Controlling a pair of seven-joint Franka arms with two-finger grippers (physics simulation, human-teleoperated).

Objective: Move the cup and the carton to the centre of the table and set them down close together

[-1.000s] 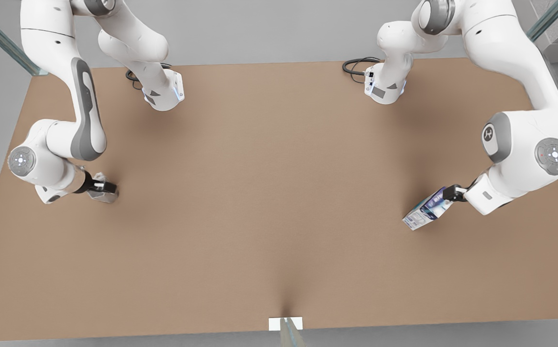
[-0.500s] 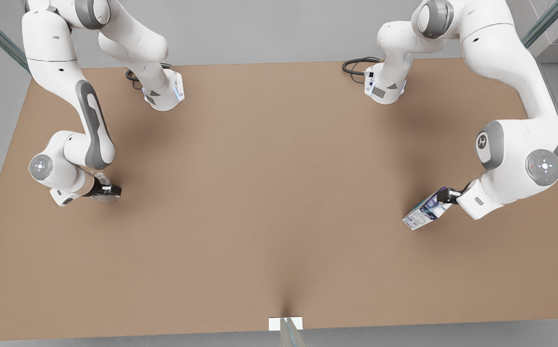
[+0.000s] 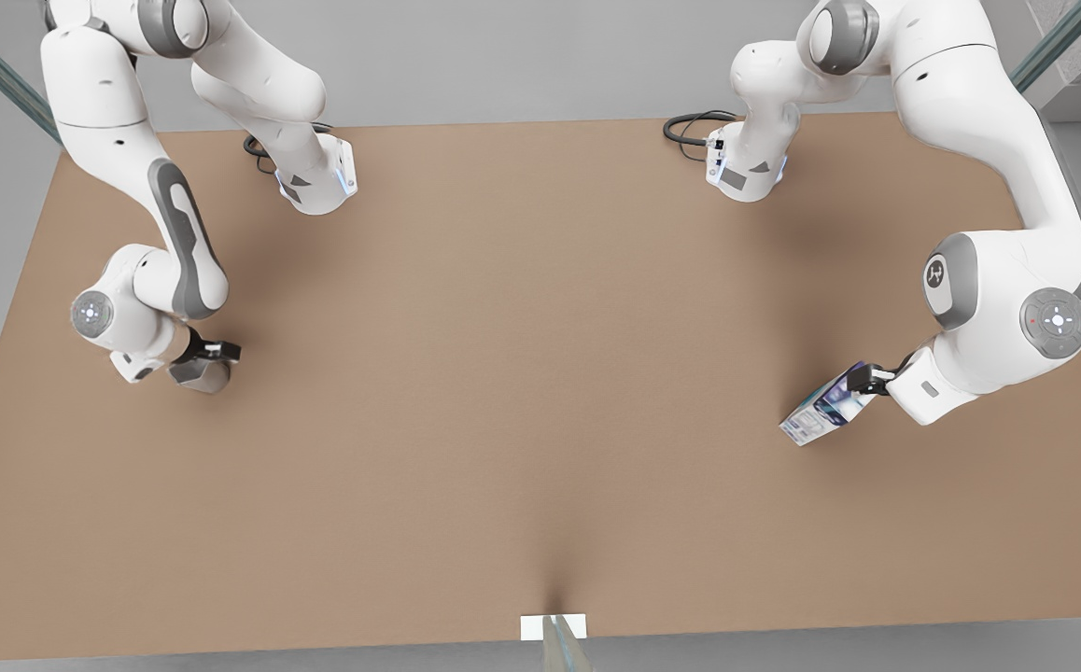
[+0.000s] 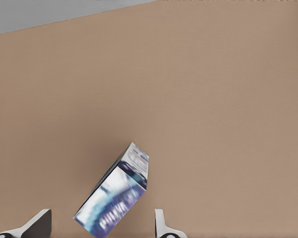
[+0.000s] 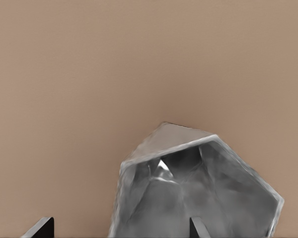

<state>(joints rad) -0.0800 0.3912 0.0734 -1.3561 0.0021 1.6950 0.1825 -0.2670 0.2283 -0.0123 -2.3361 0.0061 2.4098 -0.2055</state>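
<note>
Left pincer (image 3: 867,378), lower right of the front view, sits at the upper end of the carton (image 3: 824,406). In the left wrist view the two fingertips (image 4: 161,225) are spread wide at the bottom edge, with the carton (image 4: 114,196) between them and a gap showing on each side, so the pincer is apart, not clamped. The carton lies tilted on the tabletop (image 3: 522,392), white with blue and purple print, long axis running diagonally toward lower left of the front view. It is near the front view's right edge of the tabletop, well apart from the centre.

Right pincer (image 3: 209,357), middle left of the front view, is right over the cup (image 3: 199,374). In the right wrist view the dark fingertips (image 5: 197,229) are spread at the bottom edge; the cup (image 5: 198,188) sits between them but off toward one finger, which overlaps its body, while the other fingertip stands clear of it. Pincer apart; whether the near finger touches the cup I cannot tell. The cup is silvery-grey, faceted, glassy, its open mouth facing the wrist camera. It rests on the tabletop near the front view's left edge, well apart from the centre and from the carton.

Both arm bases stand at the top edge of the tabletop in the front view.
</note>
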